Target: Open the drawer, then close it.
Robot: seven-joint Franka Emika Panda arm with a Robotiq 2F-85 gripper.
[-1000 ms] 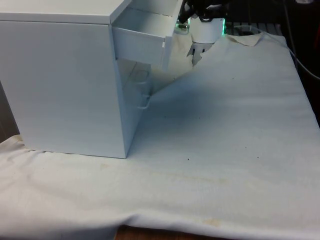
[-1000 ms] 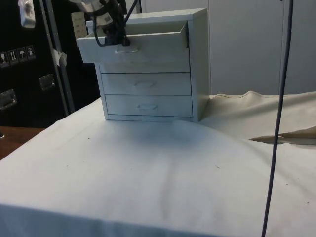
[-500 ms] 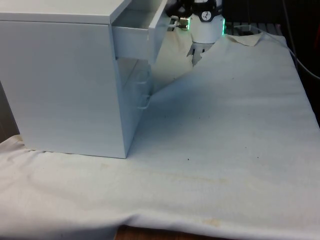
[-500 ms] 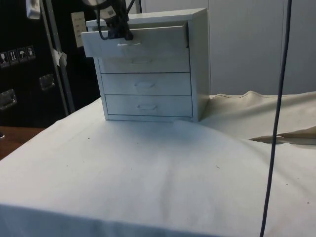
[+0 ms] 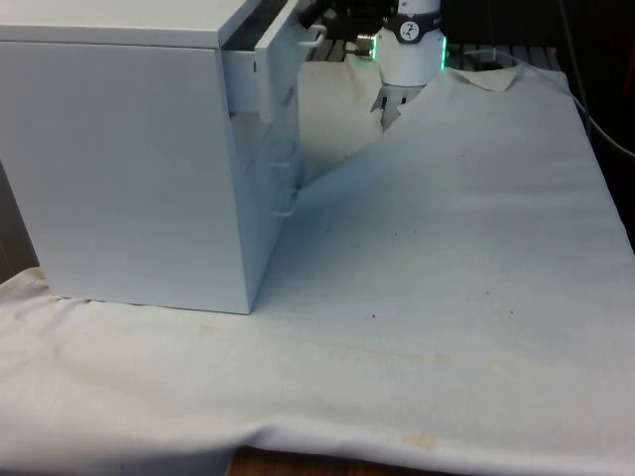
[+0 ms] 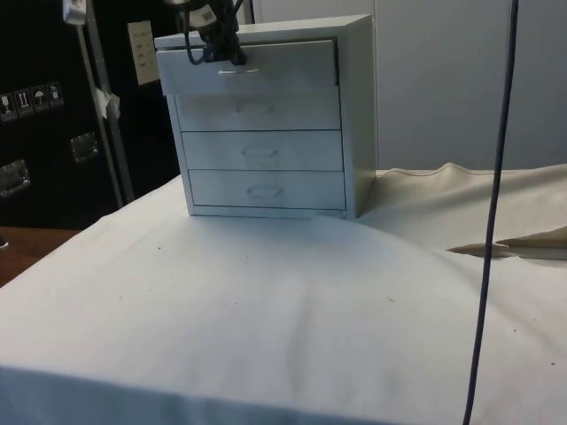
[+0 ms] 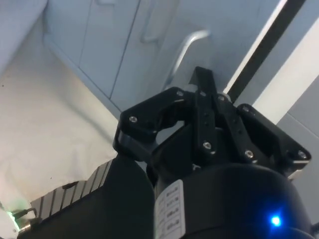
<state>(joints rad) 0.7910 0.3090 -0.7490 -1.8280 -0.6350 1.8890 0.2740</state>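
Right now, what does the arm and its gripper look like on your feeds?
The gripper is black, with angular plates fastened by small silver screws and a white printed label on its body. In the side view the gripper appears as a dark shape with black cables looping off it. In the front view the arm is white and rounded, with a green glowing ring.

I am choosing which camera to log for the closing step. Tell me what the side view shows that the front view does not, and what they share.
Side view alone: the chest of drawers faces the camera, so all four drawer fronts and their handles show, with the gripper at the top drawer's upper edge.

Front view alone: the chest's blank side panel and the small stretch by which the top drawer stands out from the body.

Both: the top drawer not fully shut, the lower three flush, the white cloth.
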